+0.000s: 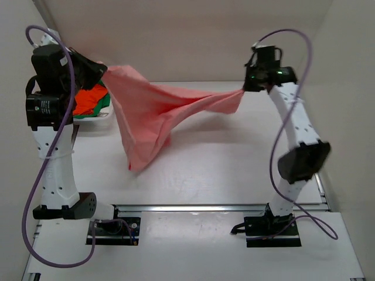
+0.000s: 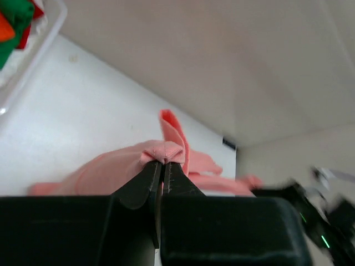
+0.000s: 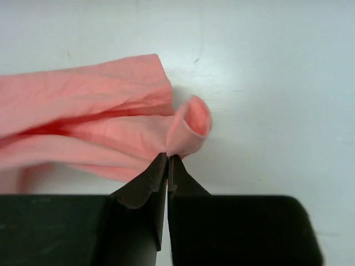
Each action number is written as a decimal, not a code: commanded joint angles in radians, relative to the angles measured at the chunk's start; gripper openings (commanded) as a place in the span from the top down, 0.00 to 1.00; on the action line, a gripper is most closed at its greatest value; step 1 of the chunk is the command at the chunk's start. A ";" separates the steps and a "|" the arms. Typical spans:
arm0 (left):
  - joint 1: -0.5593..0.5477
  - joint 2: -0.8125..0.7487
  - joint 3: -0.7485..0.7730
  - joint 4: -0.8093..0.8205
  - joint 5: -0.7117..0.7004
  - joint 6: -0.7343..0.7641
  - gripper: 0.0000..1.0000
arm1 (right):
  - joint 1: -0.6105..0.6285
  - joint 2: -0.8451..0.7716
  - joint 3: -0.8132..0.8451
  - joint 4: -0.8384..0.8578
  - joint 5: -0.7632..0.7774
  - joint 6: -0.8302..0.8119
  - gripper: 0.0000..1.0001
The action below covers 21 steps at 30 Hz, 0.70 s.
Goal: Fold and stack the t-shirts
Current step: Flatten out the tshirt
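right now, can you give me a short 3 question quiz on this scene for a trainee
1. True or false: the pink t-shirt lies folded flat on the table.
2. What is the right gripper shut on? A nothing; B the pink t-shirt; C a towel.
3. Where are the orange and green shirts?
Key: 1 false, it hangs stretched between the left gripper and the right gripper. 2 B. 3 in the white bin at the table's far left.
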 commanded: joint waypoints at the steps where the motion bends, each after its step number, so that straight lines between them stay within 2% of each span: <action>1: 0.046 0.025 0.039 0.128 -0.042 -0.037 1.00 | 0.000 -0.293 -0.172 0.006 0.155 -0.018 1.00; 3: 0.057 0.030 0.041 0.164 -0.047 -0.027 1.00 | -0.004 -0.455 -0.240 -0.004 0.179 -0.016 1.00; 7: 0.051 0.018 0.065 0.202 -0.051 0.016 1.00 | -0.055 -0.623 -0.283 -0.065 0.180 -0.008 1.00; 10: 0.041 0.018 0.134 0.191 -0.137 0.068 1.00 | -0.070 -0.719 -0.303 -0.065 0.185 -0.021 1.00; 12: 0.037 0.015 0.182 0.190 -0.185 0.097 1.00 | -0.081 -0.765 -0.308 -0.073 0.205 -0.018 1.00; 15: 0.037 0.005 0.243 0.182 -0.292 0.162 1.00 | -0.182 -0.831 -0.321 -0.065 0.231 -0.031 1.00; 16: -0.004 0.002 0.243 0.173 -0.326 0.182 1.00 | -0.237 -0.845 -0.326 -0.063 0.251 -0.038 1.00; 19: -0.006 -0.011 0.251 0.161 -0.401 0.212 1.00 | -0.213 -0.847 -0.321 -0.073 0.361 -0.027 1.00; 21: -0.008 -0.008 0.251 0.153 -0.438 0.217 1.00 | -0.265 -0.841 -0.317 -0.071 0.357 0.014 1.00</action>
